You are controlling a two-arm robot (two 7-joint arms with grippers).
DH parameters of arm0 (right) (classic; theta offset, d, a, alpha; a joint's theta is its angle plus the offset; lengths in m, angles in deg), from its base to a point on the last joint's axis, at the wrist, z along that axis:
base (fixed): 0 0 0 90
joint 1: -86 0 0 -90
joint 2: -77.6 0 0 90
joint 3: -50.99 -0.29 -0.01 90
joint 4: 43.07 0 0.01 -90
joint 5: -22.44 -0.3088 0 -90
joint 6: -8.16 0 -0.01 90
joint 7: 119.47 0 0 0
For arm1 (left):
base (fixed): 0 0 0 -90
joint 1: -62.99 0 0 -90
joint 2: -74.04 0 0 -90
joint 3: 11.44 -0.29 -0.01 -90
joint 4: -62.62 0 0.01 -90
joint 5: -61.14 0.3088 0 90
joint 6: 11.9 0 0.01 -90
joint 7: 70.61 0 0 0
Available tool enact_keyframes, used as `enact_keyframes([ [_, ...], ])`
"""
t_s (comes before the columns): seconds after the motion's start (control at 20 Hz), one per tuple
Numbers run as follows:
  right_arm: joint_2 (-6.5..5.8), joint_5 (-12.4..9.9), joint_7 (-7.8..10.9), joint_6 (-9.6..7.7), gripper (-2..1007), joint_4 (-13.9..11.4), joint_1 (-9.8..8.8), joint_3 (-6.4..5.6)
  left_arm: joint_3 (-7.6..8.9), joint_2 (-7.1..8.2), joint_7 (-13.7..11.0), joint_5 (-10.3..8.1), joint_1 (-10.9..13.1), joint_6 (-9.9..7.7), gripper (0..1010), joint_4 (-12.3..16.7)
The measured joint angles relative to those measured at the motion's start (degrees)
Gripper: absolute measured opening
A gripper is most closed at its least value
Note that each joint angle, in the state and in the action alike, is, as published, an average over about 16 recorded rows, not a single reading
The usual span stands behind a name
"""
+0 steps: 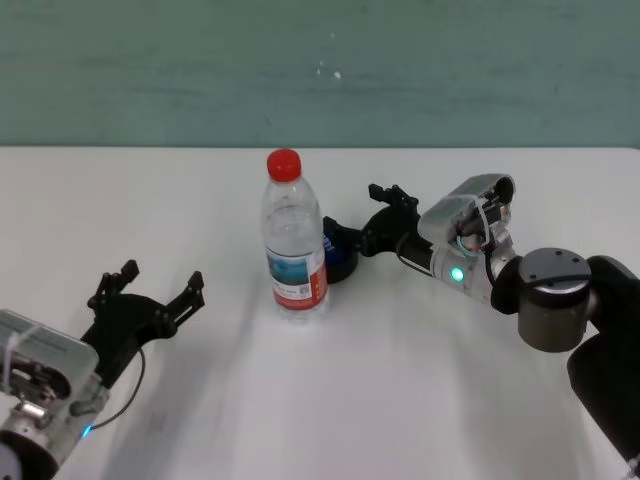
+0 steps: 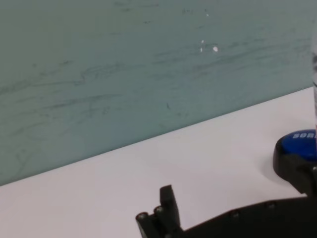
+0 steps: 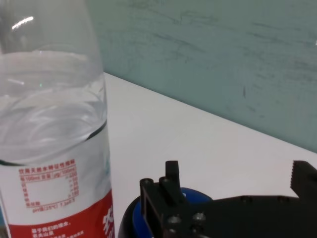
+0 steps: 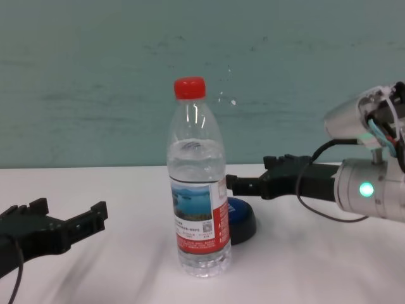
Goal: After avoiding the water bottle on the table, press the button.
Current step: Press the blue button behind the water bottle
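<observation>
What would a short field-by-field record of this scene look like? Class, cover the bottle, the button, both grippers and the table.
water bottle: upright on the table, red cap on, partly filled
button: blue top, black base, just behind the bottle toward the robot's right
right gripper: open, reaching in from the right, fingers over the button; contact cannot be told
left gripper: open, low at the near left, apart from the bottle
table: white, bearing the bottle and the button
</observation>
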Motion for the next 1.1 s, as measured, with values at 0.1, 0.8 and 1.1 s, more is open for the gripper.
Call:
enact_keyframes([
  [0.1,0.08,-0.11,0.01,0.1,1004,0.22,-0.05,0.01,0.0,0.0,0.0,0.0,0.0,0.0,1000,0.0],
  [0.8,0.07,-0.62,-0.04,0.76,1004,2.13,-0.36,-0.44,0.0,0.0,0.0,0.0,0.0,0.0,1000,0.0],
  [1.1,0.41,-0.62,0.2,1.13,1004,3.34,0.11,-0.37,0.0,0.0,0.0,0.0,0.0,0.0,1000,0.0],
])
